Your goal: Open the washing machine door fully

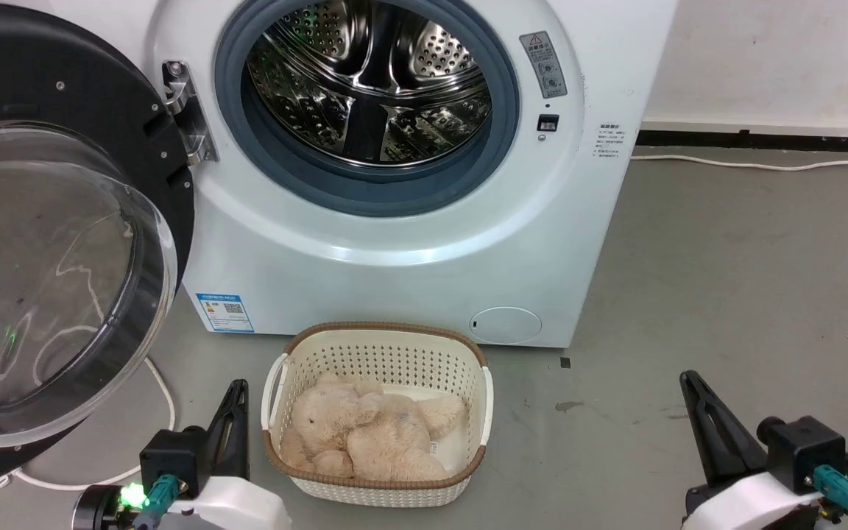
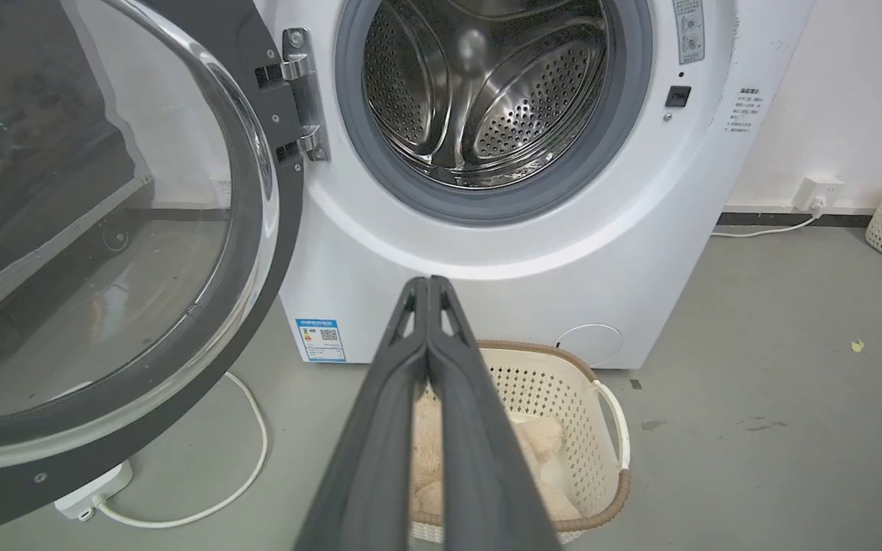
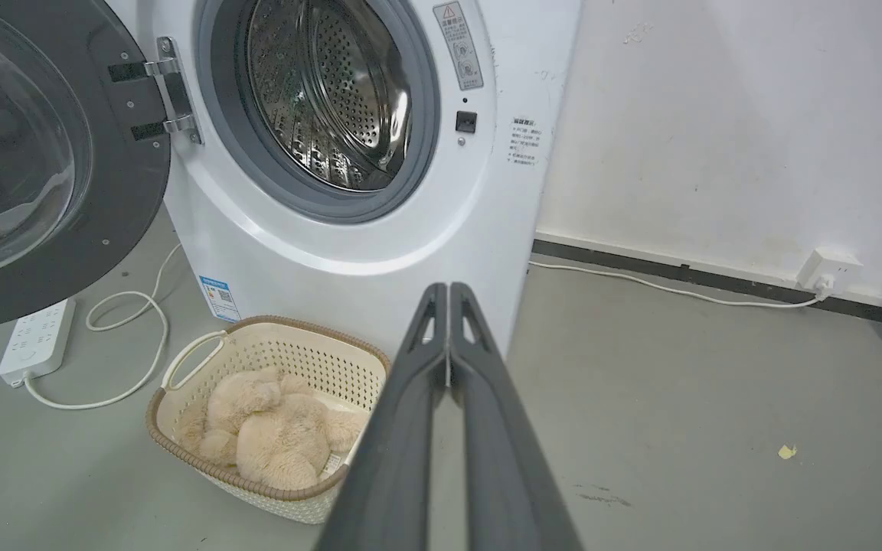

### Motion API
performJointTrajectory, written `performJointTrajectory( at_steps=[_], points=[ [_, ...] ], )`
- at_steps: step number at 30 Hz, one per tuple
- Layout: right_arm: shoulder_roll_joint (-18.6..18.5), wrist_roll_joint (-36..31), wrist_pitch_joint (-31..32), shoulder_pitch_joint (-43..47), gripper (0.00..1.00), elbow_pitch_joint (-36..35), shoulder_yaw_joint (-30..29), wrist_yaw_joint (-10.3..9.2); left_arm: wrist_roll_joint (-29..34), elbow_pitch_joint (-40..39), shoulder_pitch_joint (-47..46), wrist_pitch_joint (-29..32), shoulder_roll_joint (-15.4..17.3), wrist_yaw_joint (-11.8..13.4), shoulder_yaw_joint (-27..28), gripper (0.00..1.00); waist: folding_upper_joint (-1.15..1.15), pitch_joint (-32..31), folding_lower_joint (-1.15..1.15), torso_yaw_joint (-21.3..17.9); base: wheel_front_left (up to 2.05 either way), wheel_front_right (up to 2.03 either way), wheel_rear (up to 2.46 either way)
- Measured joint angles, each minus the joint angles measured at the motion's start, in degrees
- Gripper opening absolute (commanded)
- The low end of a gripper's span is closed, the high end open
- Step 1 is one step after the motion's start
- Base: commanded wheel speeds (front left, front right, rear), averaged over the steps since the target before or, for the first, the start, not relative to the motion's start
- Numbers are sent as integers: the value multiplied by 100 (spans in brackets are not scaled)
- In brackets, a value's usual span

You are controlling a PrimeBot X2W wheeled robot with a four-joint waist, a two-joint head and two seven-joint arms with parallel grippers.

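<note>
Ahead and to the left of the left gripper [image 1: 238,390], we see the washing machine door [image 1: 56,243] standing wide open on its hinge [image 1: 187,110]. Its black inner face and bulging glass bowl are turned toward us, and nothing touches it. We note that the left gripper's two fingers are pressed together with nothing between them; the left wrist view confirms this [image 2: 429,287]. The right gripper [image 1: 691,383] is likewise closed and empty, its fingers meeting along their length in the right wrist view [image 3: 449,289], and it is well apart from the door. Straight ahead of both, beyond their tips, we see the washer [image 1: 394,243] with its steel drum [image 1: 372,81] exposed. Between the two grippers, nearer the left one, a perforated basket [image 1: 376,346] stands on the floor [image 1: 726,280] holding a beige plush toy [image 1: 365,434].
</note>
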Motion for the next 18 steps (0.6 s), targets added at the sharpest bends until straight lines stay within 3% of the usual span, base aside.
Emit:
performJointTrajectory(
  at_steps=[18],
  points=[
    [0, -41, 201, -78, 0, 47, 64, 0, 164, -94, -26, 188, -35, -1, 35, 0, 0, -4, 0, -2, 0, 0, 0]
  ],
)
